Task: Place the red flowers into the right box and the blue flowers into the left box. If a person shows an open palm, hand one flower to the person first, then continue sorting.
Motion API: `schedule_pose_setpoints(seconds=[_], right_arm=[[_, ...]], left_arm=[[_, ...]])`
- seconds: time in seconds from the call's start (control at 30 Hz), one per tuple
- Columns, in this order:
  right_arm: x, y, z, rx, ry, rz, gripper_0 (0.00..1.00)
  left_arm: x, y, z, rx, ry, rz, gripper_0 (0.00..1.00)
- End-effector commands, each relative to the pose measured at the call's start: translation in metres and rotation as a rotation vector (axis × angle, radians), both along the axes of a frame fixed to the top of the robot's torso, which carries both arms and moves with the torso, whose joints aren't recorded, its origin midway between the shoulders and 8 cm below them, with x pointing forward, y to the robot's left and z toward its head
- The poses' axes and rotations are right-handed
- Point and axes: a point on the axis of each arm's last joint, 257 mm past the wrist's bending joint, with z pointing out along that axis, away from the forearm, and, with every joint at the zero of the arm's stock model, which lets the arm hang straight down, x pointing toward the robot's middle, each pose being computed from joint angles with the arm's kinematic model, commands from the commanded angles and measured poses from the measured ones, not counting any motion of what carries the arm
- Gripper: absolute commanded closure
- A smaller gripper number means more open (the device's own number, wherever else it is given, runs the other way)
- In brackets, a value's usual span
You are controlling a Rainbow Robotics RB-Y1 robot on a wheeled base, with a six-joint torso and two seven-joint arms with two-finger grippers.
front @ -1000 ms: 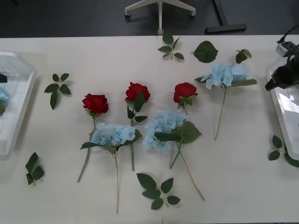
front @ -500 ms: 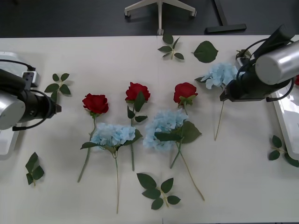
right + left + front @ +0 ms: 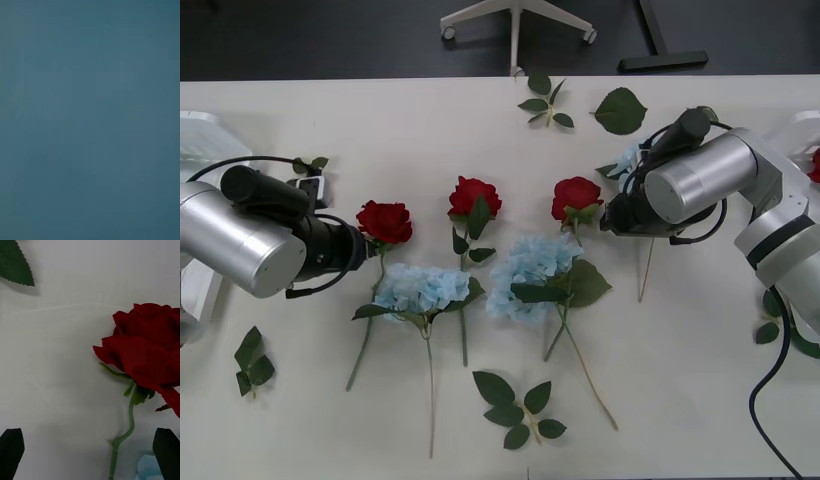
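Note:
Three red flowers lie in a row on the table: left [image 3: 385,222], middle [image 3: 474,196] and right [image 3: 577,197]. A bit of red [image 3: 815,165] shows in the right box [image 3: 800,125]. Two blue flowers [image 3: 420,288] [image 3: 530,272] lie just in front of the roses. A third blue flower [image 3: 625,160] peeks from behind the right arm. My left gripper [image 3: 363,250] [image 3: 90,450] hangs open beside the left rose [image 3: 146,352], whose stem [image 3: 120,442] runs between the black fingertips [image 3: 167,448]. My right gripper [image 3: 608,222] sits close to the right rose. The left box [image 3: 205,135] is at the far left.
Loose green leaf sprigs lie at the back [image 3: 545,100] [image 3: 620,110], at the front middle [image 3: 515,405], at the front left [image 3: 250,360] and at the right edge [image 3: 770,325]. A chair base [image 3: 515,20] stands beyond the table's far edge.
Both arms have swung in from the boxes toward the middle. The left gripper has moved right to the left rose. The right has moved left to the right rose and covers the back-right blue flower.

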Motion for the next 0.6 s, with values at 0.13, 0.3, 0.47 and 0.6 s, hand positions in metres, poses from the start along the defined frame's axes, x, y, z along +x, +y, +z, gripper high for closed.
schedule_pose_setpoints(seconds=[0.13, 0.3, 0.47, 0.6], right_arm=[[0.009, -0.003, 0.009, 0.018, -0.029, -0.025, 0.94], [0.010, -0.010, 0.009, 0.015, -0.027, -0.032, 1.00], [0.012, -0.014, 0.014, 0.031, -0.032, -0.044, 1.00], [0.015, -0.022, 0.028, 0.077, -0.029, -0.050, 1.00]], left_arm=[[0.024, -0.037, 0.000, 0.016, -0.026, -0.067, 0.00], [0.025, -0.044, -0.009, 0.036, -0.009, -0.083, 0.00], [0.023, -0.043, -0.020, 0.064, 0.011, -0.091, 0.00], [0.024, -0.038, -0.030, 0.095, 0.026, -0.091, 0.00]])
